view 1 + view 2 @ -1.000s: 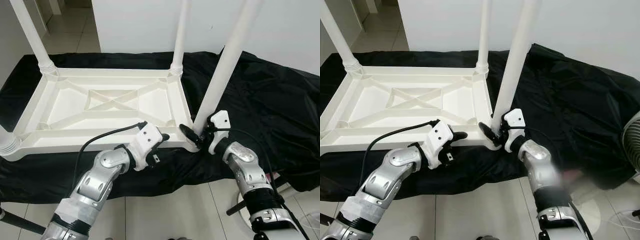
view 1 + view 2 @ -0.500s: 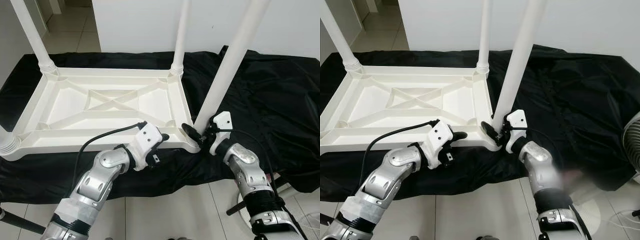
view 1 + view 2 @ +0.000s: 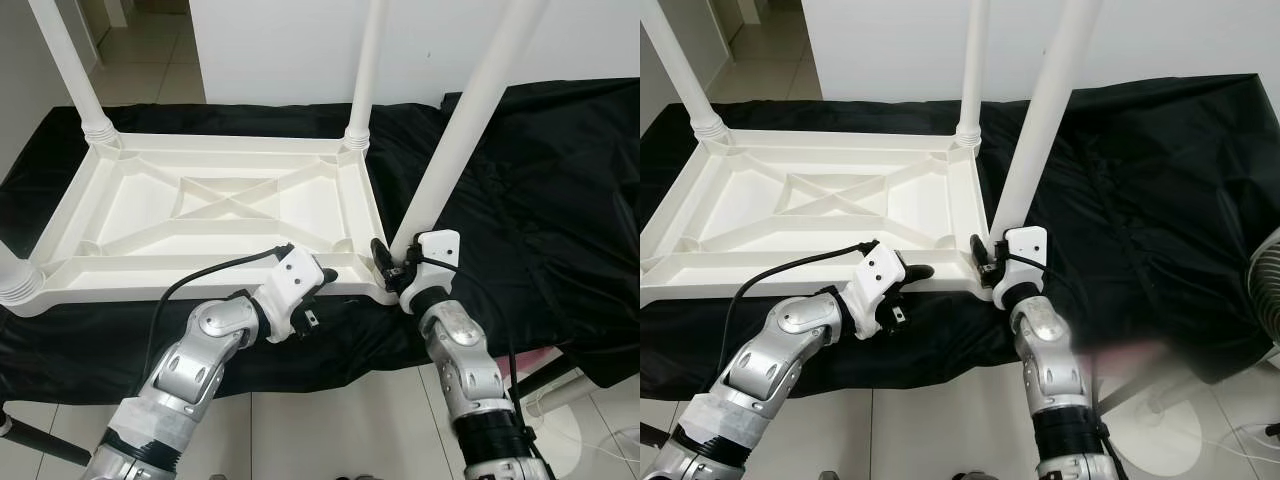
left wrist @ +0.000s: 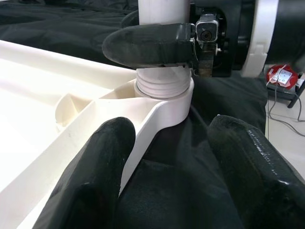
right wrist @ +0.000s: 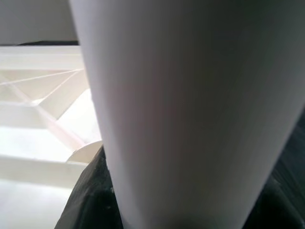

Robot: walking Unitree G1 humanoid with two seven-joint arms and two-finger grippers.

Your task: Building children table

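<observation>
The white plastic table top [image 3: 220,215] lies upside down on a black cloth [image 3: 540,200], its ribbed underside with a crossed brace facing up. The cloth covers a low, wide surface that stands on a pale tiled floor [image 3: 330,430] before a white wall [image 3: 290,45]. Three table legs stand upright from its corners: one at the far left [image 3: 75,75], one at the far right [image 3: 362,70], and one at the near right [image 3: 455,150], which leans a little to the right as it rises. A ridged collar of a fourth leg [image 3: 15,285] shows at the near left corner.

The right gripper [image 3: 392,268] is closed around the base of the near right leg, just above its socket — the left wrist view shows one black finger [image 4: 147,45] wrapped across the leg right over the ridged collar [image 4: 164,88]. The right wrist view gives only a blurred close look at that leg [image 5: 190,119] with the table's ribs behind.

The left gripper [image 3: 322,290] sits at the near edge of the table top, its fingers [image 4: 95,176] spread wide on either side of the rim, one over the underside and one over the cloth.

At the right edge of the right eye view, part of a fan [image 3: 1265,290] stands on the floor.
</observation>
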